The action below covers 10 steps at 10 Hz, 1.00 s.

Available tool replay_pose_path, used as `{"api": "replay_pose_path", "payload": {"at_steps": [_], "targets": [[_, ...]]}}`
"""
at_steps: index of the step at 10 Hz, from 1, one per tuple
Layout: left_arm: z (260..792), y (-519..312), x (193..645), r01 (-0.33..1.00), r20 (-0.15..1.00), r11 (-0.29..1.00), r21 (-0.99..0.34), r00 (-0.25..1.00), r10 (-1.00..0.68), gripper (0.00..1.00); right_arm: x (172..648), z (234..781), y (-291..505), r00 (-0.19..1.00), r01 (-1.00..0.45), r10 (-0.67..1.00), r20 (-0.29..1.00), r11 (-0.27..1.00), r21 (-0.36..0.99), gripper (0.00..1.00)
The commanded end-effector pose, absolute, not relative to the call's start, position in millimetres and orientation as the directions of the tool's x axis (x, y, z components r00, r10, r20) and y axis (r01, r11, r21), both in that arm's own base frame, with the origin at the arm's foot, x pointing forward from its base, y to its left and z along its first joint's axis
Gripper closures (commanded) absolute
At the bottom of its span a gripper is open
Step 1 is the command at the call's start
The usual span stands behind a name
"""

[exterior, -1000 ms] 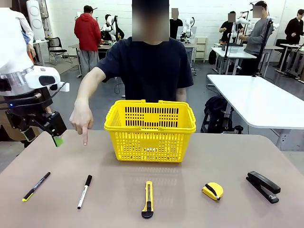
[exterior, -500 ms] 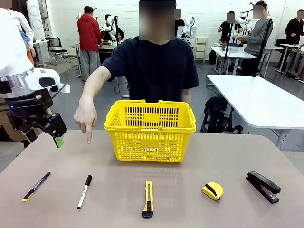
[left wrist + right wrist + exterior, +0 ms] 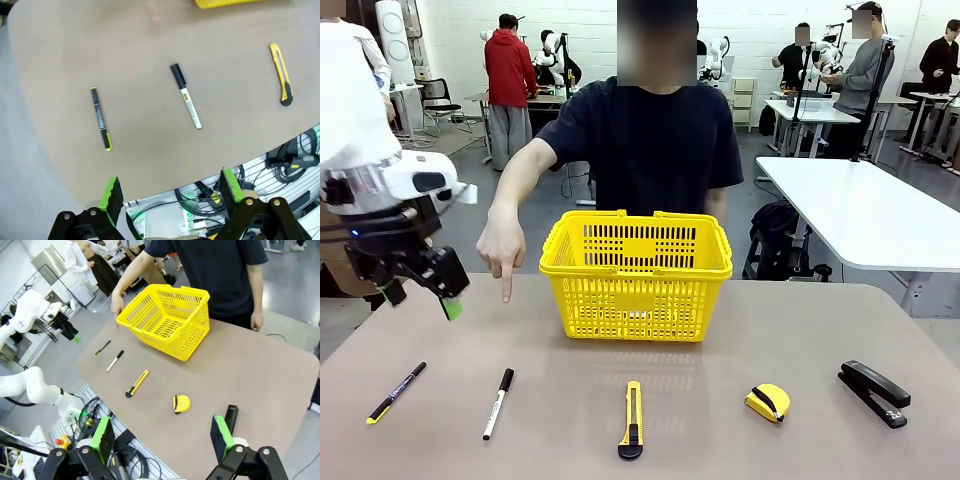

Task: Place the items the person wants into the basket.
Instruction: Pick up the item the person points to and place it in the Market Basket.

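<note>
Step in hand: reading the request. Basket [image 3: 636, 270] stands far-centre on the bench [image 3: 800, 330], seemingly empty. The person's hand [image 3: 500, 245] hangs over the far-left bench w/ index finger straight down, in line w/ the white marker [image 3: 499, 403], so prob. that's the item wanted.

Marker lies near-left, btwn the black pen [image 3: 396, 392] on its left & the utility knife [image 3: 632, 420] on its right, apart from both. Long axis runs near-far w/ slight tilt: black cap at far end, toward the finger; white tail near & a bit left.

Left gripper [image 3: 420, 298] hovers above the bench's far-left edge, left of the hand, jaws wide, nothing held. Right gripper [image 3: 162, 437] is also wide & empty, up above the near-right side.

Next move, as I judge it: left gripper goes nearer & right to over the marker's mid-body, w/ wrist turned so the fingers close across the barrel, then down. Risk: pen is close by & looks similar.
</note>
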<state>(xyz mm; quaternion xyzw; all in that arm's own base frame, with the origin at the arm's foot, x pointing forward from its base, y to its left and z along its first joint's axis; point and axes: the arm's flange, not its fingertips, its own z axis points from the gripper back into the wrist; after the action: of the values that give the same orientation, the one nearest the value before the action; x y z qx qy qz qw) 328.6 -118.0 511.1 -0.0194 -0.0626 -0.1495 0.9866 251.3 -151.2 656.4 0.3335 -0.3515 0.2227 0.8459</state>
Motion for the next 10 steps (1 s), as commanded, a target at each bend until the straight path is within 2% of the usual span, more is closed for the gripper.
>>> {"api": "replay_pose_path", "payload": {"at_steps": [1,3,6,10], "targets": [[482,-155,312,0.305,0.133,0.952,0.032,0.943,-0.306,0.0,252,655,-152,0.651,-0.616,0.141,0.746,0.672,0.411,0.0],[454,-170,311,0.28,0.128,0.958,0.062,0.95,-0.286,0.0,252,655,-152,0.651,-0.616,0.141,0.746,0.672,0.411,0.0],[406,-174,331,0.277,0.1,0.961,-0.005,0.956,-0.275,0.0,252,655,-152,0.651,-0.616,0.141,0.746,0.672,0.411,0.0],[355,-182,362,0.214,0.083,0.977,0.013,0.973,-0.215,0.0,252,655,-152,0.651,-0.616,0.141,0.746,0.672,0.411,0.0]]}}
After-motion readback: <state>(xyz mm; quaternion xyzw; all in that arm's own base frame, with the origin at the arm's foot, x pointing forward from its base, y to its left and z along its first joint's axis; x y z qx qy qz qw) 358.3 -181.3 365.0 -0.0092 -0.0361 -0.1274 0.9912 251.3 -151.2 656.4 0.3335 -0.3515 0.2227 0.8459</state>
